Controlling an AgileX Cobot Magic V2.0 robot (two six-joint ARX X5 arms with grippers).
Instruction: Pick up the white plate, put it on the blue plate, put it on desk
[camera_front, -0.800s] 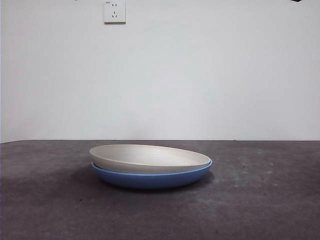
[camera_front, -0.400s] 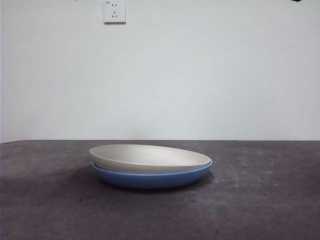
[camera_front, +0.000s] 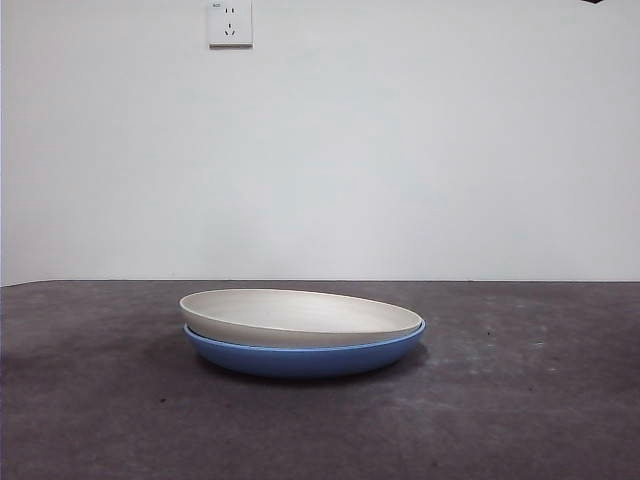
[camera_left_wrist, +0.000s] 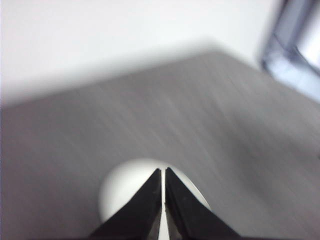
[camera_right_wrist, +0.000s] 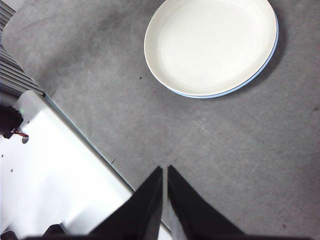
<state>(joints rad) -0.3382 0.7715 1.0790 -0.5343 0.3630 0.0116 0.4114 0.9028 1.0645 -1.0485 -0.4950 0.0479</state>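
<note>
The white plate (camera_front: 300, 315) lies nested in the blue plate (camera_front: 300, 361) at the middle of the desk (camera_front: 520, 410), slightly askew, so its left rim stands higher. In the left wrist view, which is blurred, my left gripper (camera_left_wrist: 163, 171) is shut and empty, hanging above the white plate (camera_left_wrist: 122, 192). Seen from the right wrist, my right gripper (camera_right_wrist: 164, 169) is also shut and empty, high over bare desk (camera_right_wrist: 240, 150) and well away from the white plate (camera_right_wrist: 210, 45). Only a thin blue plate rim (camera_right_wrist: 240, 88) shows under it there.
A wall socket (camera_front: 229, 22) sits on the white back wall. A black arm tip (camera_front: 593, 2) shows at a top corner. A white ledge (camera_right_wrist: 45, 175) borders the desk beside the right gripper. A blurred grey-blue frame (camera_left_wrist: 295, 45) stands past the desk's far corner.
</note>
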